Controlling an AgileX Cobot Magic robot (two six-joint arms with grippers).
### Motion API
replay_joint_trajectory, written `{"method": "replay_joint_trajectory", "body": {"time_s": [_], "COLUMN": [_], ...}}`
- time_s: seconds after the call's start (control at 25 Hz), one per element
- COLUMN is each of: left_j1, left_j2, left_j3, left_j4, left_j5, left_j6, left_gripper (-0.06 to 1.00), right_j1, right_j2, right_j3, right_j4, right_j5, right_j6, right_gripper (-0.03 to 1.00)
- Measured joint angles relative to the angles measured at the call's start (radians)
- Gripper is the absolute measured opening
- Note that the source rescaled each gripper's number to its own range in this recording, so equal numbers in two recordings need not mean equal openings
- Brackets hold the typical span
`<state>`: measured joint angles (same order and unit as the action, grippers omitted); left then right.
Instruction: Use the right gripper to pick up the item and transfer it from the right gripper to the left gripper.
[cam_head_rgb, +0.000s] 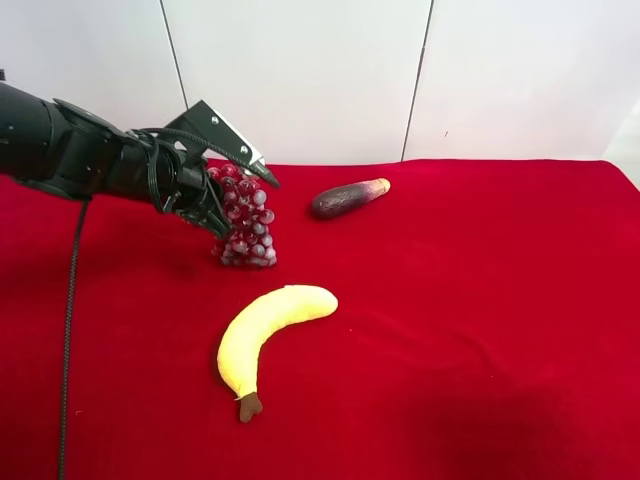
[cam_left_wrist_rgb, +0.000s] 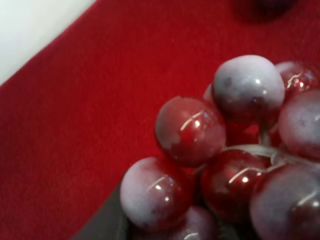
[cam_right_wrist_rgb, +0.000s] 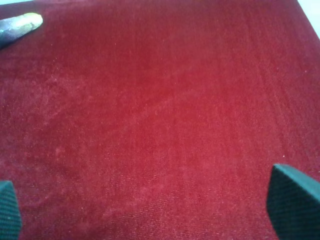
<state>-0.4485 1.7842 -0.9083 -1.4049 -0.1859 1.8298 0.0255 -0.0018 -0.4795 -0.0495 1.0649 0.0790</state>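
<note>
The item, a bunch of dark-red and frosty grey-purple grapes (cam_head_rgb: 247, 222), sits between the jaws of my left gripper (cam_head_rgb: 236, 192), on the arm at the exterior high view's left. The bunch hangs from the jaws and its lower end is at the red cloth. The left wrist view shows the grapes (cam_left_wrist_rgb: 225, 150) close up, filling much of the picture. My right gripper (cam_right_wrist_rgb: 155, 210) is open and empty over bare red cloth, with only its two dark fingertips (cam_right_wrist_rgb: 294, 200) showing. The right arm is out of the exterior high view.
A yellow plush banana (cam_head_rgb: 268, 330) lies in front of the grapes. A dark purple eggplant piece with a tan tip (cam_head_rgb: 348, 197) lies to their right, and its tip shows in the right wrist view (cam_right_wrist_rgb: 20, 25). A red cloth (cam_head_rgb: 480, 300) covers the table below a white wall.
</note>
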Motion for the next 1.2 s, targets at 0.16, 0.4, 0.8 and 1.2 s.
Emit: {"method": "replay_joint_trajectory", "body": {"time_s": [0.16, 0.4, 0.8, 1.2], "left_j1": [0.000, 0.000, 0.000, 0.000], "left_j2": [0.003, 0.003, 0.003, 0.003], "left_j3": [0.000, 0.000, -0.003, -0.003], "left_j4": [0.011, 0.019, 0.019, 0.022], "left_j5": [-0.001, -0.005, -0.006, -0.019], "left_j6": [0.000, -0.001, -0.003, -0.009], "left_gripper": [0.25, 0.52, 0.99, 1.00], "right_j1": [0.000, 0.000, 0.000, 0.000], "right_j2": [0.000, 0.000, 0.000, 0.000], "right_j3": [0.000, 0.000, 0.000, 0.000], "right_j4": [0.000, 0.000, 0.000, 0.000], "right_j5": [0.000, 0.000, 0.000, 0.000], "right_j6": [0.000, 0.000, 0.000, 0.000], "right_gripper": [0.96, 0.96, 0.96, 0.96]}}
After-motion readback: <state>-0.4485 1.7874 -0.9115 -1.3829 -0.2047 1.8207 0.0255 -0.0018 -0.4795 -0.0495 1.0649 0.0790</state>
